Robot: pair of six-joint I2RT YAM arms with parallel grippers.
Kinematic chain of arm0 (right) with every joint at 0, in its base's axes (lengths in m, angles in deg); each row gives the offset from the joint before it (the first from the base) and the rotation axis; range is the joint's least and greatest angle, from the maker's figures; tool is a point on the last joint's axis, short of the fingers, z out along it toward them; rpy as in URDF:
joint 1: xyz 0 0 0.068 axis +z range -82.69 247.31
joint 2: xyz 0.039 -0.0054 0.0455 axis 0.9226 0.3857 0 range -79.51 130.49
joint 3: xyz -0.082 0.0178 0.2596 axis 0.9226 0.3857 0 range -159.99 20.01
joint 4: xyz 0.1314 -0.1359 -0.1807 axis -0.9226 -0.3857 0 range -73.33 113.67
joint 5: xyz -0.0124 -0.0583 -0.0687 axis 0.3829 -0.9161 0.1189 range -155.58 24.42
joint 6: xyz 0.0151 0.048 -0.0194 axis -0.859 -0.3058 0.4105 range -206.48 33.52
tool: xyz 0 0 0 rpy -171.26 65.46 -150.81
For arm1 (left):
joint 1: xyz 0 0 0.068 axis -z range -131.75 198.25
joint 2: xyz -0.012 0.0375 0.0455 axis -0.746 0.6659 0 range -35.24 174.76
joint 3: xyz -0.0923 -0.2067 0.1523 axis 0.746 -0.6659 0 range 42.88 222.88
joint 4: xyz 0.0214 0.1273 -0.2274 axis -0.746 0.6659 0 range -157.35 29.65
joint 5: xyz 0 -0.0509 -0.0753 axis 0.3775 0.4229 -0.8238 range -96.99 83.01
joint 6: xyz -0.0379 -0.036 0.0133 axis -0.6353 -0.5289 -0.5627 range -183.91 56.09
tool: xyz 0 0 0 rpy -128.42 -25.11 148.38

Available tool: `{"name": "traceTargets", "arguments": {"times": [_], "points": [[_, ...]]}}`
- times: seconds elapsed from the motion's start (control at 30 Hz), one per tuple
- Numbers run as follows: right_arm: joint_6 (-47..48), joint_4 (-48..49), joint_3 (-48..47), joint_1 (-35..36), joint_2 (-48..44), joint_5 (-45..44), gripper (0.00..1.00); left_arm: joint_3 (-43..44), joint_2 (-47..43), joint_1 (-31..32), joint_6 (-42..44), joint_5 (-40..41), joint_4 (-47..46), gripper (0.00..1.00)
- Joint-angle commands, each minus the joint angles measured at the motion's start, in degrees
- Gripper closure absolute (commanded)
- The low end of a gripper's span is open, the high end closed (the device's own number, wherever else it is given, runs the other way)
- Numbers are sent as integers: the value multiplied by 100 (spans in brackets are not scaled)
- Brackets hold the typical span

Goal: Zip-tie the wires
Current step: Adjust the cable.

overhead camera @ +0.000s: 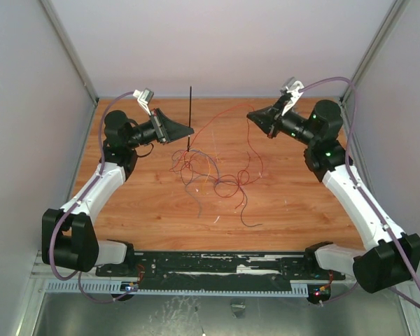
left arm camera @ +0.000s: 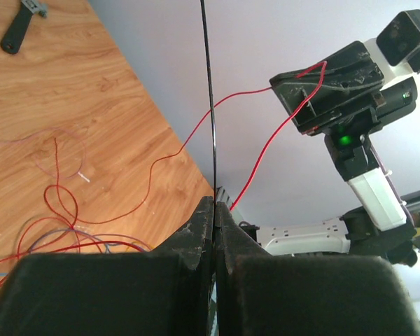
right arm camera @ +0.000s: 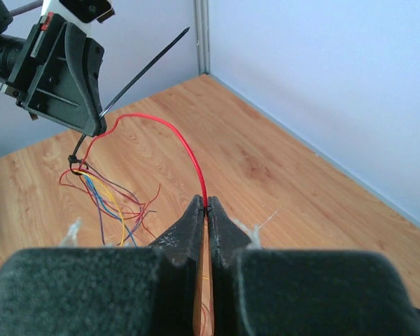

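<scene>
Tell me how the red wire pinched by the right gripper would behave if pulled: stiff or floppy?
Probably floppy: the red wire curves in a loose arc from the right gripper. Likely very light, being hair-thin. It may drag the wires along, since the strands look tangled together.

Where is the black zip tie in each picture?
Top external: the zip tie is a thin vertical line just left of centre, pinched by the left tool.
Left wrist: the zip tie runs from the shut tool tips to the top edge.
Right wrist: the zip tie slants across the upper left, past the left tool.
Shared landmark: the long red wire, arching from the right tool toward the left tool.
</scene>
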Motion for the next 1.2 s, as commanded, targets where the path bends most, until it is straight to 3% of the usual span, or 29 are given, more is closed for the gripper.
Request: {"name": "traceTargets", "arguments": {"times": [0.0,0.43,0.5,0.73,0.93,1.17], "points": [[-133,94,-197,-207,-208,-102,100,-36,-30,-27,30,-67,-201,100],[-268,28,-24,-423,-226,114,99,28,-25,-27,-32,-65,-249,100],[-292,35,77,-421,-139,122,93,16,-10,-27,-129,-54,-342,100],[-230,13,464,-429,-89,-243,57,95,-33,-27,-416,68,-436,100],[-225,55,417,-411,-161,-38,58,275,-17,-27,-460,294,-206,100],[34,1534,1557,507,-617,104,61,336,35,-27,-609,399,-335,100]]}}
